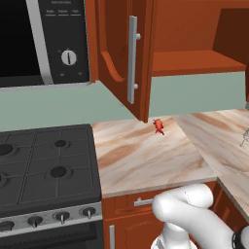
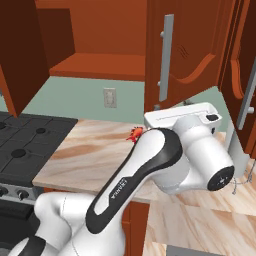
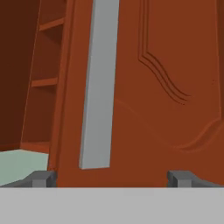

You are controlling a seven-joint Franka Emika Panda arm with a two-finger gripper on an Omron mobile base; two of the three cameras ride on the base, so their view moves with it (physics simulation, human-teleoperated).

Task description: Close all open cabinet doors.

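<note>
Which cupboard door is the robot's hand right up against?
The open cabinet door right of the shelf; its grey bar handle looms before the gripper.

An open cabinet door (image 2: 182,55) with a grey bar handle (image 2: 166,57) is seen upper centre, swung out over the marble counter (image 2: 90,155). Another door (image 2: 17,50) is open at left. The white arm (image 2: 165,160) is raised near. A small red object (image 2: 134,134) is lying behind it; stove (image 2: 25,145) at left.

Microwave control panel (image 1: 63,29): small pale lettering above dial, too blurred to read. Robot arm (image 2: 125,182): light lettering along dark band, illegible. No other text or signs.
</note>
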